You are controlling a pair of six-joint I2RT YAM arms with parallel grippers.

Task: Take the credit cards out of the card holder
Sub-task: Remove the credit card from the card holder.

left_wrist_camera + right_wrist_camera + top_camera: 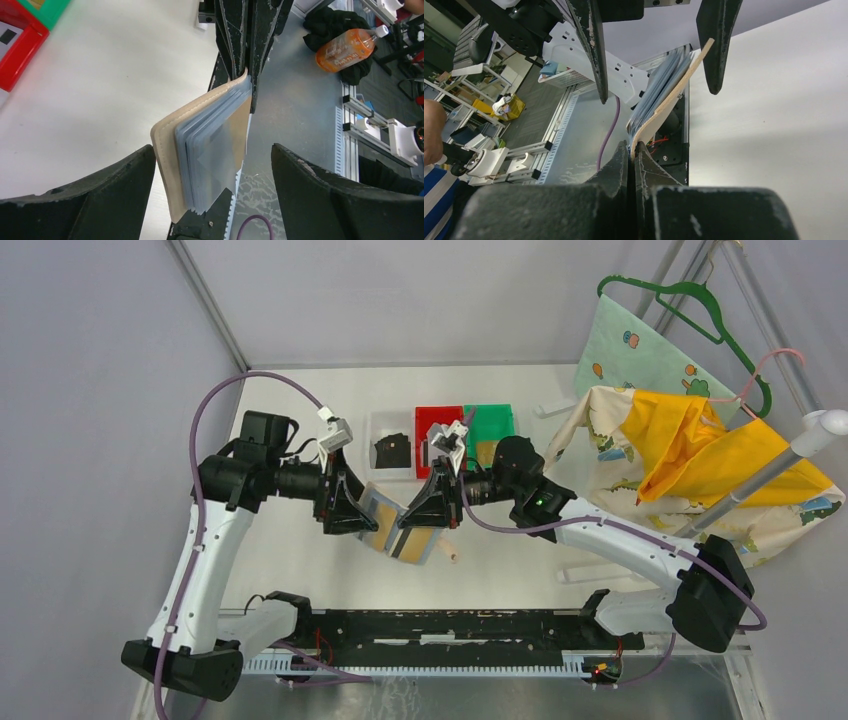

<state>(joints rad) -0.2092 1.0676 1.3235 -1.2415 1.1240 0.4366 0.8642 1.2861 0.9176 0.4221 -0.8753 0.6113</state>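
Fingers of the right gripper pinch the card holder aloft at 6 o'clock of the red bin as the left gripper, wide open and empty, straddles its sleeves, needing a single card, not the stack.

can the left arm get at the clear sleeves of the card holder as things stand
Probably yes: the right end effector pinches the card holder by one edge, its clear sleeves fan toward the left end effector, whose open fingers flank them with nothing between.
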